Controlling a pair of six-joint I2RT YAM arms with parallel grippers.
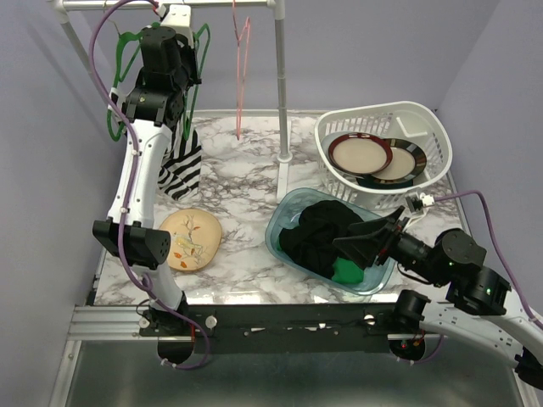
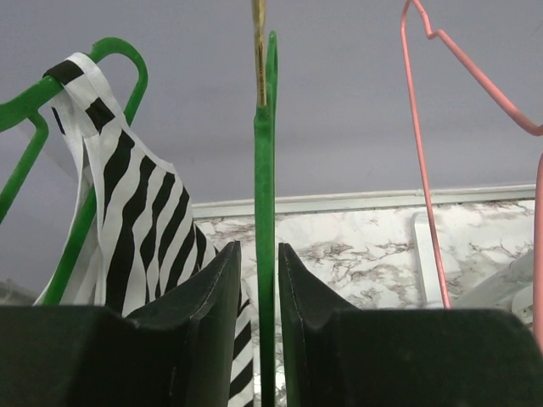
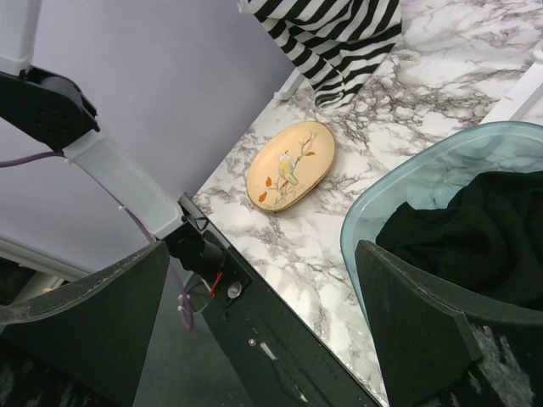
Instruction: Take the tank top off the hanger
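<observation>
The black-and-white striped tank top [image 1: 180,165] hangs from a green hanger [image 1: 117,85] at the rail's left end, its hem reaching the table. The left wrist view shows its strap over that hanger [image 2: 17,106] and the striped cloth [image 2: 127,212]. My left gripper [image 1: 180,24] is raised to the rail. Its jaws [image 2: 259,248] stand open around a second, bare green hanger [image 2: 265,170], with a thin gap on each side. My right gripper [image 1: 352,253] hovers open and empty [image 3: 263,246] over the table's front, far from the tank top [image 3: 331,34].
A pink hanger [image 1: 242,51] hangs right of the green ones. The rack post [image 1: 281,85] stands mid-table. A white basket [image 1: 428,127] holds two plates. A blue tub [image 1: 284,212] holds black cloth [image 1: 322,233]. An oval bird plate [image 1: 188,240] lies front left.
</observation>
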